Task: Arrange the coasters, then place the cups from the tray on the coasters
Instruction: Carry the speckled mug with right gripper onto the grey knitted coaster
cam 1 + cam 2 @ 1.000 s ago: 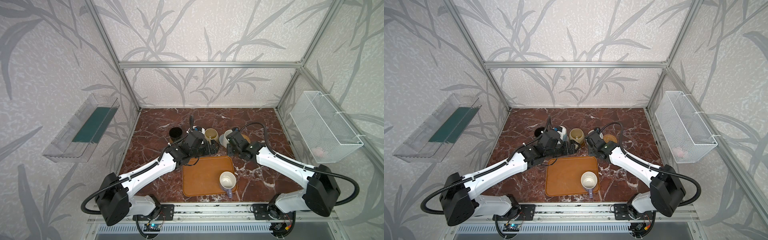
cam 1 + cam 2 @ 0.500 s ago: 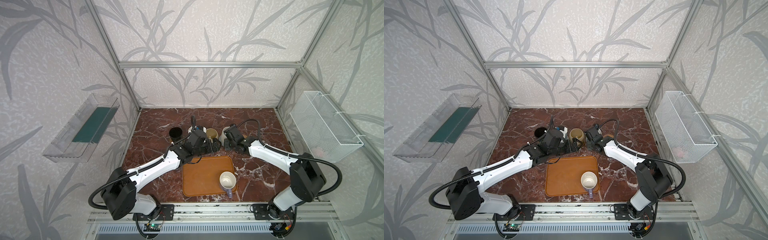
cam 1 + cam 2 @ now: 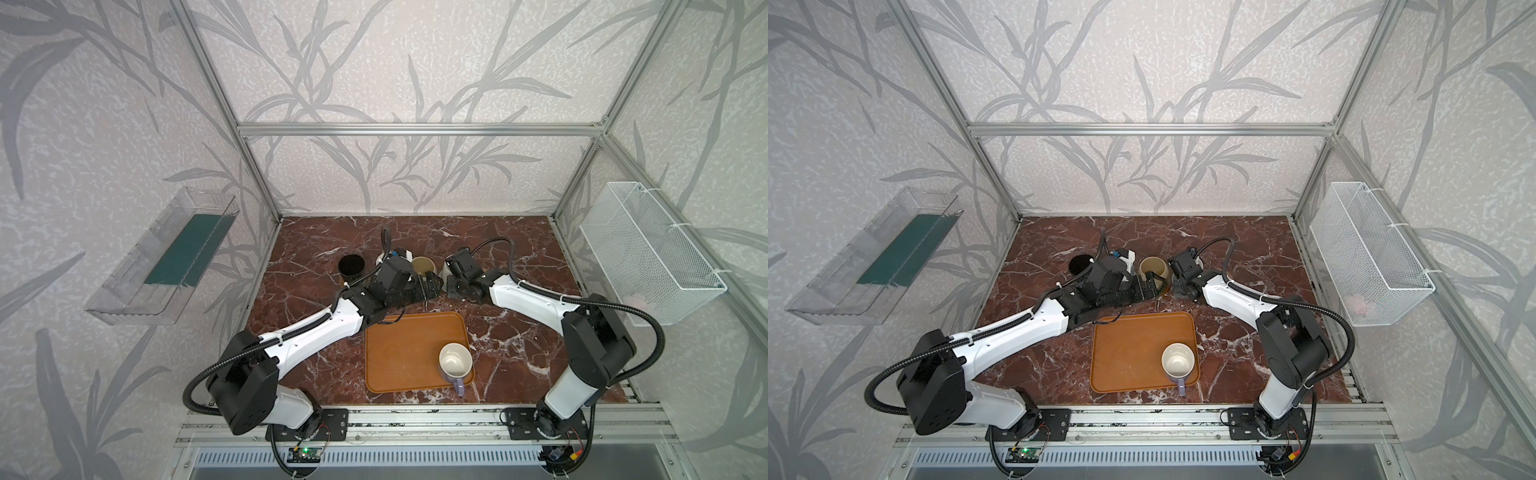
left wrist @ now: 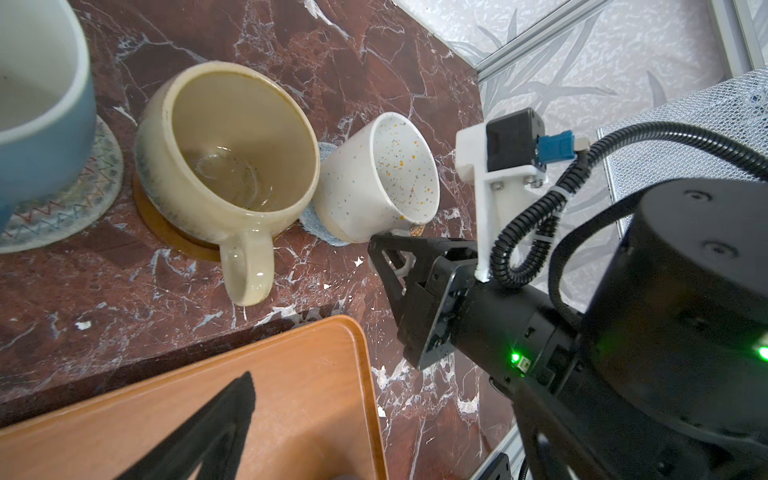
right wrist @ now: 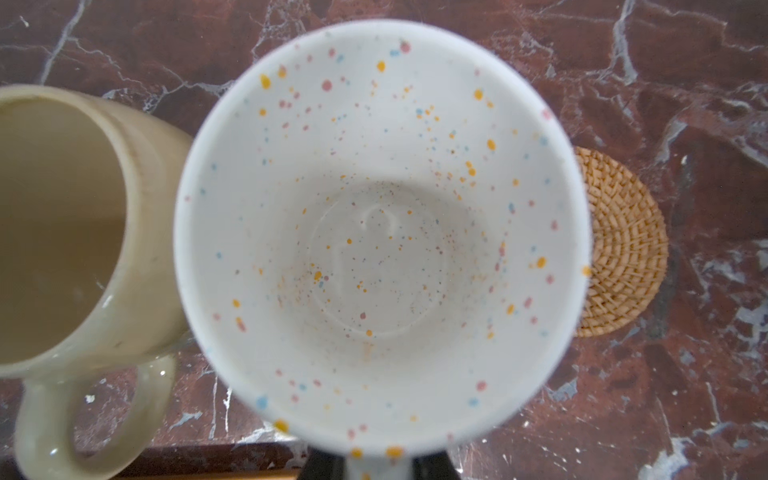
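Left-wrist view: my right claw [image 4: 395, 253] is clamped on the handle of the speckled white ceramic mug [image 4: 374, 178]. The mug body lies directly ahead of my fingertips, with the handle pointing back at the claw. Its base is over the woven grey-blue round coaster [image 4: 309, 226], which shows just below and beyond the fingertips. Whether the base is fully seated cannot be told. The mug's long axis, base to mouth, appears tilted rather than upright, with the mouth leaning back toward my wrist. To the claw's left, the squat cream-yellow mug [image 4: 228, 158] stands on a smooth brown round coaster [image 4: 166, 226], touching or just beside the speckled rim. To the claw's right, past the speckled mug, the woven tan rattan coaster [image 5: 619, 245] is bare.

My left claw [image 3: 430, 286] is spread wide and holds nothing. It hangs near the far rim of the flat orange-brown rectangular tray [image 3: 399, 353]. The right arm is the one on the mug.

Judgement: bring the axis upright over the grey-blue coaster, then release. Risk: knocking the cream-yellow neighbour. The lavender mug [image 3: 456, 365] waits on the tray, behind both claws.
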Controlling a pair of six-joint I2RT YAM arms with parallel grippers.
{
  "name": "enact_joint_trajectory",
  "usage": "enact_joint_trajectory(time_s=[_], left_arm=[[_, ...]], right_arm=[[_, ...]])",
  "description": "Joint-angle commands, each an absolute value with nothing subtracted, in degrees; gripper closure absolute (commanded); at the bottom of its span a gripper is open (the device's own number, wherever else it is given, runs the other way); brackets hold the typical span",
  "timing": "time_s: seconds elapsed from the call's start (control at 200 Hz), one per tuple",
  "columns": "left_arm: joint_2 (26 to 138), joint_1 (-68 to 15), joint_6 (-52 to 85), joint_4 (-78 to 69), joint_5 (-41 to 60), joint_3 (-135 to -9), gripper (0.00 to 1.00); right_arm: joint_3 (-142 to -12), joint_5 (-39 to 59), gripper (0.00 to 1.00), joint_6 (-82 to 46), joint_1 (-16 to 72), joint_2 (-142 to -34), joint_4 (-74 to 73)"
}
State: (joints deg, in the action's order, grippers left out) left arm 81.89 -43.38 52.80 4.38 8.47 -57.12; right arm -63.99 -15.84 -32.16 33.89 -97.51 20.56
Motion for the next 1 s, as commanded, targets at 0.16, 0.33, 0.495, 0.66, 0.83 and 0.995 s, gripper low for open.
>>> enact_joint_trajectory(time_s=[0.16,0.33,0.495,0.66,0.83,0.995], left_arm=[[84.19,-43.12,53.81,3.05,8.75,-59.37,0.01],[84.02,-43.13,53.58,3.12,8.51,-59.16,0.01],[83.87,-43.07,53.55,3.10,8.47,-58.98,0.01],[83.34,-43.07,53.28,3.52,8.15,-58.89,0.01],[83.27,-43.06,53.22,3.63,7.97,-58.81,0.01],[82.97,-43.07,53.17,3.71,7.70,-58.58,0.01]], right_arm=[[-68.09,-15.55,1.00,-33.06,33.08,-99.84,16.46],[-67.64,-16.75,1.00,-32.78,33.07,-99.15,16.57],[-67.65,-17.13,1.00,-32.61,33.13,-100.06,16.19],[-65.81,-17.67,1.00,-33.20,33.10,-100.61,15.73],[-64.48,-17.33,1.00,-33.38,33.22,-101.16,15.28],[-65.01,-16.66,0.89,-33.32,33.31,-100.98,16.68]])
